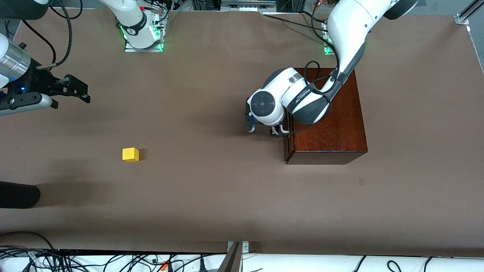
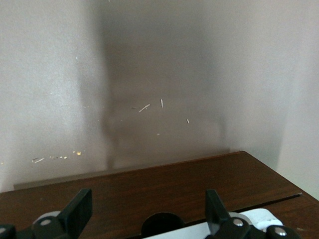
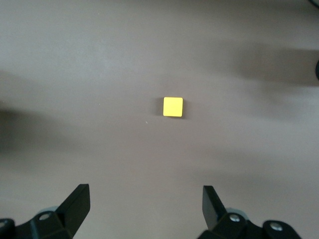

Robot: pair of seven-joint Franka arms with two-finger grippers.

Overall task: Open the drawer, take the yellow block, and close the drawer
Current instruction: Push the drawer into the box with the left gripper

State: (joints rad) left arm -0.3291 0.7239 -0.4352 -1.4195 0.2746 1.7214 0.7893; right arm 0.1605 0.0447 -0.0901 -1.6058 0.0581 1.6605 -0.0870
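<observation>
Hovering over the bare brown desk [image 1: 211, 196] at the right arm's end, the right gripper [image 1: 77, 90] waits with jaws spread wide and empty. Nearer the front camera sits the small bright yellow cube [image 1: 130, 154], out on the desk, well apart from the dark reddish-brown wooden box [image 1: 332, 124]. At the box's front, the left gripper [image 1: 278, 131] sits at the white U-shaped handle [image 1: 283, 130], jaws apart around it. The drawer [image 1: 289, 145] looks shut or nearly so, contents hidden. Finishing well probably means a straight, level push, then releasing cleanly.
</observation>
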